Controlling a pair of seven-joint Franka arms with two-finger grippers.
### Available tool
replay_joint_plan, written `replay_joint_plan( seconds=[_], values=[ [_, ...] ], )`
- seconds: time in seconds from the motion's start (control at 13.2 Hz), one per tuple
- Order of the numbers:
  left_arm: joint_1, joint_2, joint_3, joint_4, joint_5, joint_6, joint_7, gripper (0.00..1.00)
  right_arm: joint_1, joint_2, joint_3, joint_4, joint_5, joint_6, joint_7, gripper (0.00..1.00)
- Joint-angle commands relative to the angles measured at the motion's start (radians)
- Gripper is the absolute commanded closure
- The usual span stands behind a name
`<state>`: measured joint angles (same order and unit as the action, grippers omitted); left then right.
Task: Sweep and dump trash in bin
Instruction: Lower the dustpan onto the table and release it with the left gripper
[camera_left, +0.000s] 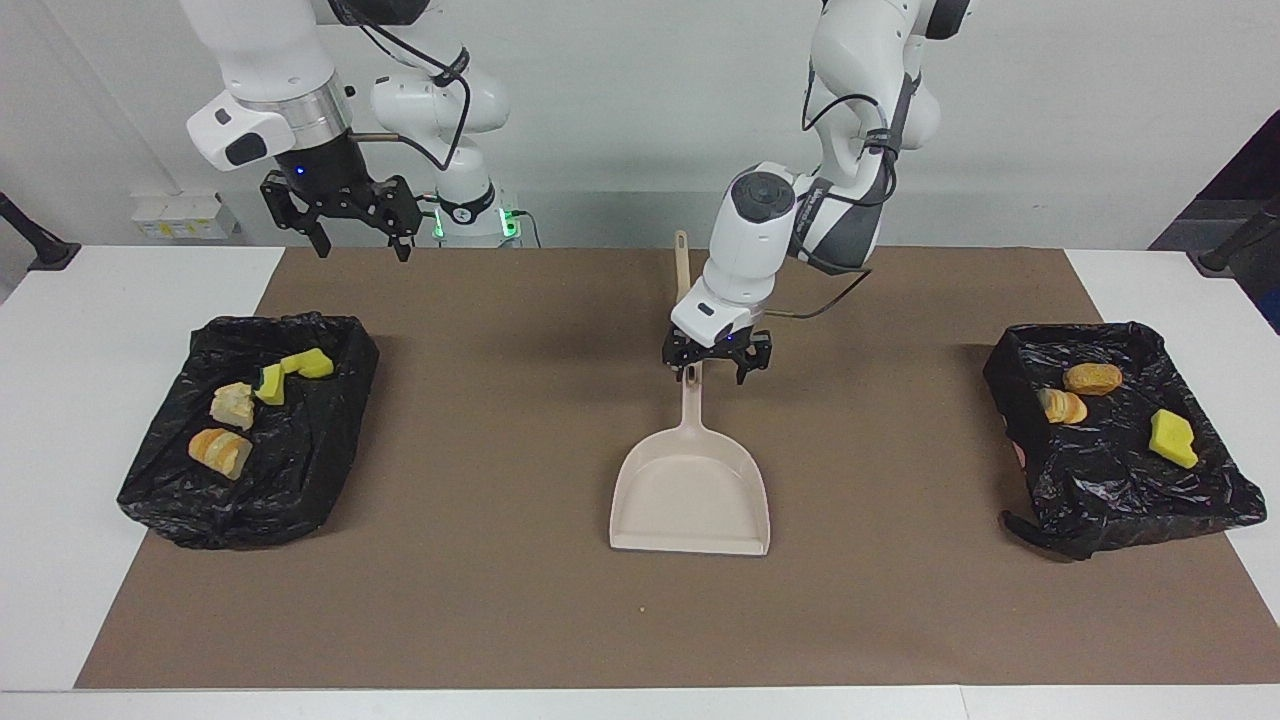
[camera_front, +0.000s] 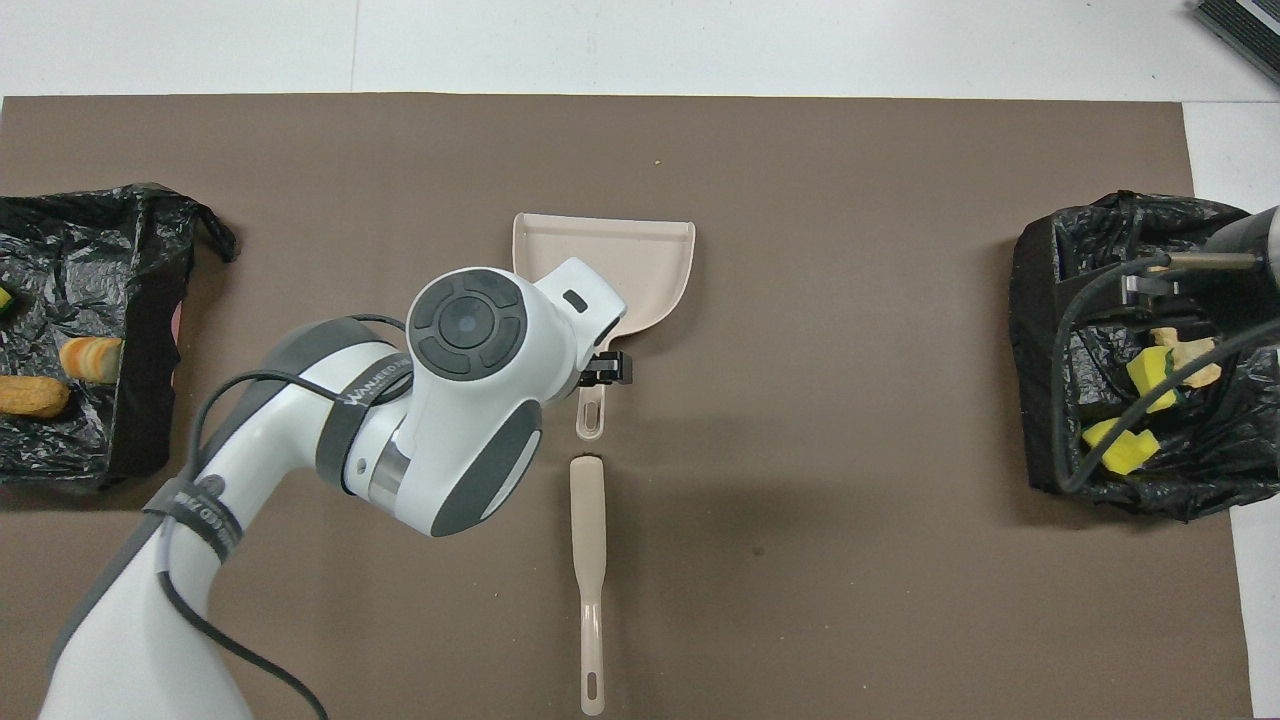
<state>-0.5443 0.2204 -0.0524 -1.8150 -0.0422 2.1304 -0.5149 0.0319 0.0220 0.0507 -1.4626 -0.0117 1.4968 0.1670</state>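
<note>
The trash lies in two black-bagged bins. The bin (camera_left: 300, 470) at the right arm's end holds yellow sponge chunks (camera_left: 310, 365) and bread lumps (camera_left: 220, 450). The bin (camera_left: 1100, 480) at the left arm's end holds two bread lumps (camera_left: 1092, 378) and a yellow sponge (camera_left: 1172, 438). The beige dustpan (camera_left: 690, 490) rests flat mid-mat. My left gripper (camera_left: 716, 375) hangs open just over the tip of its handle (camera_left: 690, 400), holding nothing. My right gripper (camera_left: 363, 250) waits open and empty, raised high over the bin at its end.
The beige brush (camera_front: 588, 560) lies on the mat in line with the dustpan (camera_front: 620, 260), nearer to the robots, its tip almost meeting the pan's handle. A brown mat (camera_left: 500, 600) covers the white table. The bins (camera_front: 150, 330) (camera_front: 1040, 400) sit at its two ends.
</note>
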Motion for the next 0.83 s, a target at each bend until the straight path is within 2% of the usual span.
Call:
replay_joint_plan(
  seconds=[0.0,0.23,0.75],
  values=[
    [0.068,-0.099,0.000,-0.009,-0.008,-0.085,0.038,0.00,-0.015,-0.017,0.006,-0.018,0.012,-0.001,-0.023,0.00],
    [0.168,-0.179,-0.001,-0.017,-0.008,-0.203,0.174,0.00,-0.015,-0.017,0.005,-0.018,0.012,-0.012,-0.023,0.00],
    [0.418,-0.256,0.000,-0.026,-0.007,-0.414,0.475,0.00,-0.014,-0.022,0.000,-0.007,0.001,-0.075,-0.032,0.00]
  ],
)
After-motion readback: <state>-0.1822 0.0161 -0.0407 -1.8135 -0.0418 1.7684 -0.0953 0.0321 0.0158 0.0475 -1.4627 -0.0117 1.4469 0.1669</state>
